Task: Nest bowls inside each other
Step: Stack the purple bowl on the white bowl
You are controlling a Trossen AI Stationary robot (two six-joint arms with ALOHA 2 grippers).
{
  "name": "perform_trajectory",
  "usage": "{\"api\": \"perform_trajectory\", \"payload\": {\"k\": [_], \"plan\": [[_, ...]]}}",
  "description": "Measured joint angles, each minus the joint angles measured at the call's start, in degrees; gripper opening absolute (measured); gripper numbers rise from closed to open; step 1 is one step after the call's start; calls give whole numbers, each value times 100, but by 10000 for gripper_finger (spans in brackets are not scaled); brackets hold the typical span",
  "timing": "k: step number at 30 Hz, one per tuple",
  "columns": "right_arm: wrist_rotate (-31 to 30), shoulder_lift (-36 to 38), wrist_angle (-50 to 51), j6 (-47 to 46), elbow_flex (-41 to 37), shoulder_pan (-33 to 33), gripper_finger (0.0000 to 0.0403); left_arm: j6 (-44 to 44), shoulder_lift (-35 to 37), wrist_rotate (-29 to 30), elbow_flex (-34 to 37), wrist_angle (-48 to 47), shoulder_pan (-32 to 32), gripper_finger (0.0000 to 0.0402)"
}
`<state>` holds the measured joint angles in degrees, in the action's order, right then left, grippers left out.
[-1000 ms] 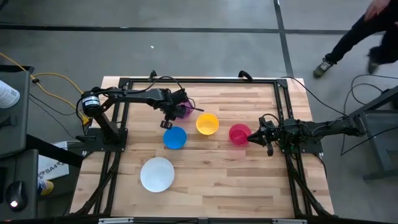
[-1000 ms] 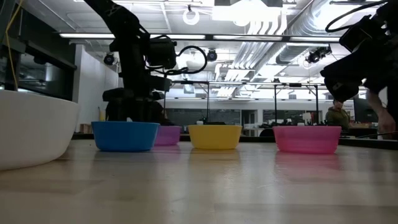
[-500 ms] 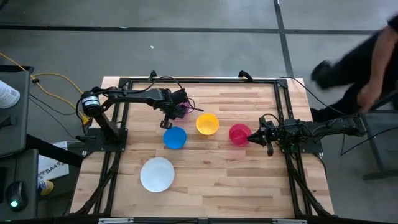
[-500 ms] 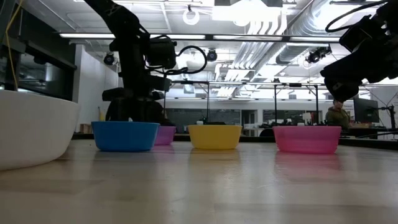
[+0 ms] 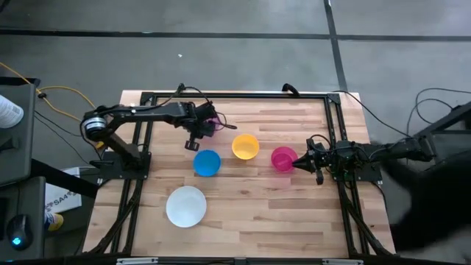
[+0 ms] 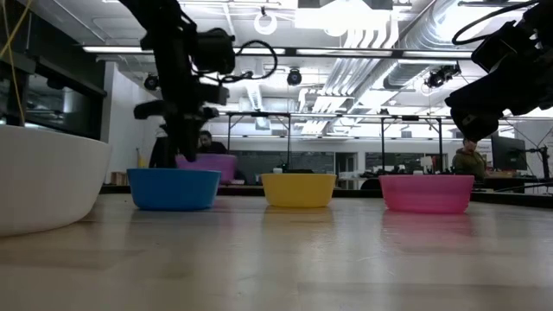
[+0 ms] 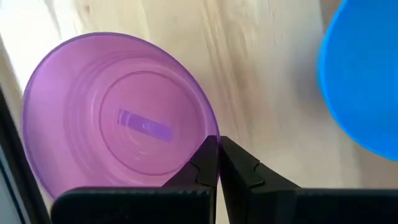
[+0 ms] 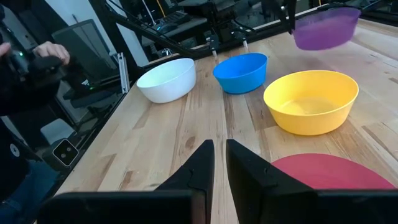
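Left gripper is clamping the rim of the purple bowl, holding it lifted off the table, with the blue bowl just beside. Right gripper is waiting, fingers nearly closed and empty, beside the pink-red bowl.

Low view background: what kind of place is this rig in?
Likely an open-plan robotics lab or workshop: exposed ceiling ducts and strip lights, a concrete floor around the wooden table, and more framed workstations with a person seated behind.
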<state>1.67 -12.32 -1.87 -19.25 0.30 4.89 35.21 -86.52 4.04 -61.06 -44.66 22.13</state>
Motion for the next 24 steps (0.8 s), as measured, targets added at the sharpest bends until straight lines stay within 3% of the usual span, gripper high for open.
{"api": "perform_trajectory", "payload": {"k": [11, 24], "plan": [[-2, 0, 0, 0, 0, 0, 35, -1042, 998, 63, 4, -742, -429, 0], [-2, 0, -1, 0, 1, 0, 35, -2807, 1472, 113, -2, -1096, -2055, 0]]}}
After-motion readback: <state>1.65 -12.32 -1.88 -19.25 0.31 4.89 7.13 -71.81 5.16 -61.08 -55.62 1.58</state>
